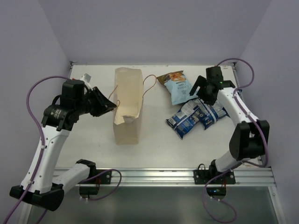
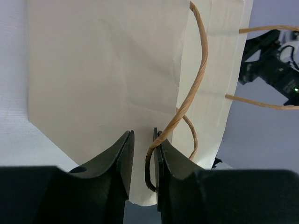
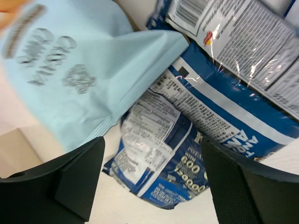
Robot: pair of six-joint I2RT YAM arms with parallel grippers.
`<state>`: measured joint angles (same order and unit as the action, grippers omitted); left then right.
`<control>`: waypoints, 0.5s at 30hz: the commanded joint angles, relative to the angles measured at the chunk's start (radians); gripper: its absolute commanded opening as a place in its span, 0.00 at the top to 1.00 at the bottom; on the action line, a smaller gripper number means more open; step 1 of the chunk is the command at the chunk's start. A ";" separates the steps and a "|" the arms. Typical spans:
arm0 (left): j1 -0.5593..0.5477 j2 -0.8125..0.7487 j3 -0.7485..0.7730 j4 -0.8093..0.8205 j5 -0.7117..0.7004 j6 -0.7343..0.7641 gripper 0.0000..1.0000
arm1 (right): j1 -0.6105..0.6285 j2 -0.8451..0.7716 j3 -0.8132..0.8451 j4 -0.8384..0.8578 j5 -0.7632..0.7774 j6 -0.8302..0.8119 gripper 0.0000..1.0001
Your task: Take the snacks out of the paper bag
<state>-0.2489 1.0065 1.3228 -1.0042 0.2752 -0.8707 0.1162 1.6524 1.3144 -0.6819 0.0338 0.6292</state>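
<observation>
The tan paper bag (image 1: 127, 105) sits left of the table's middle, and its cord handles (image 1: 148, 86) flop out to both sides. My left gripper (image 1: 112, 107) is at the bag's left side. In the left wrist view it (image 2: 142, 135) is open to a narrow gap, with a cord handle (image 2: 194, 79) looped between the fingers. The light blue chip bag (image 1: 176, 86) and several dark blue and white packets (image 1: 194, 116) lie on the table to the right. My right gripper (image 1: 197, 89) hangs wide open and empty just above them (image 3: 152, 154). The light blue bag (image 3: 79, 60) looks blurred there, over the dark blue packets (image 3: 187, 163).
The white table (image 1: 159, 149) has purple walls on three sides and a metal rail (image 1: 163, 176) along its near edge. A small white part of my left arm shows near the far left corner. The right arm shows beyond the bag in the left wrist view (image 2: 275, 70).
</observation>
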 commanded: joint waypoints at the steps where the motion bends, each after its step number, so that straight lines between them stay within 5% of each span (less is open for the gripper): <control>1: 0.007 -0.028 -0.011 0.035 0.021 0.019 0.69 | 0.003 -0.169 0.009 0.042 0.060 -0.094 0.13; 6: 0.007 -0.034 0.009 0.032 0.009 0.025 0.46 | 0.028 -0.330 0.026 -0.036 0.051 -0.155 0.06; 9: 0.007 -0.039 0.047 0.021 -0.014 0.022 0.25 | 0.080 -0.452 -0.016 -0.070 0.009 -0.166 0.05; 11: 0.007 -0.039 0.079 0.018 -0.021 0.025 0.01 | 0.155 -0.509 -0.071 -0.090 0.030 -0.166 0.01; 15: 0.007 -0.039 0.141 -0.010 -0.027 0.032 0.00 | 0.249 -0.598 -0.124 -0.146 0.041 -0.134 0.01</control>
<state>-0.2489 0.9840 1.3891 -1.0153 0.2646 -0.8520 0.3210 1.0893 1.2232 -0.7517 0.0612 0.4931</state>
